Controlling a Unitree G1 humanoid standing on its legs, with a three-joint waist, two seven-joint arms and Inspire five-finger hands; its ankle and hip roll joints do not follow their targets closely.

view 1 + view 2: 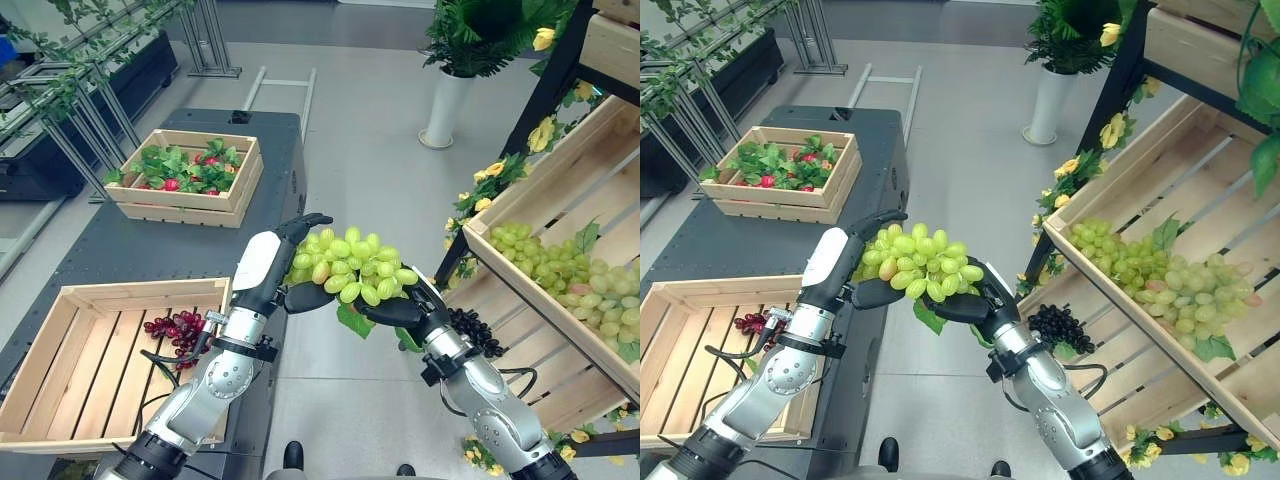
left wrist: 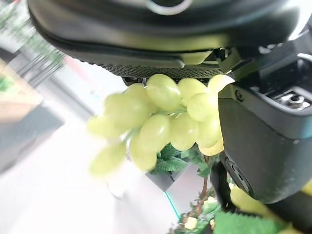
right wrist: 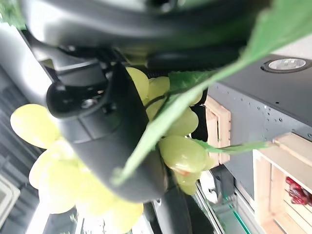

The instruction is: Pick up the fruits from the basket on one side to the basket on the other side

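Left robot hand [image 1: 268, 262] and right robot hand [image 1: 400, 311] both curled round green grapes [image 1: 350, 265] at frame centre, head views add red grapes [image 1: 177, 330] in lower-left crate [image 1: 60, 310], wrist views show fingers wrapping the bunch close-up.

The green grapes [image 1: 352, 265] leave some of both hands' fingertips in view.

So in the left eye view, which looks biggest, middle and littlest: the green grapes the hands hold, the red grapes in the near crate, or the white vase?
1. Green grapes, though they are nearest the camera.
2. White vase.
3. Red grapes.
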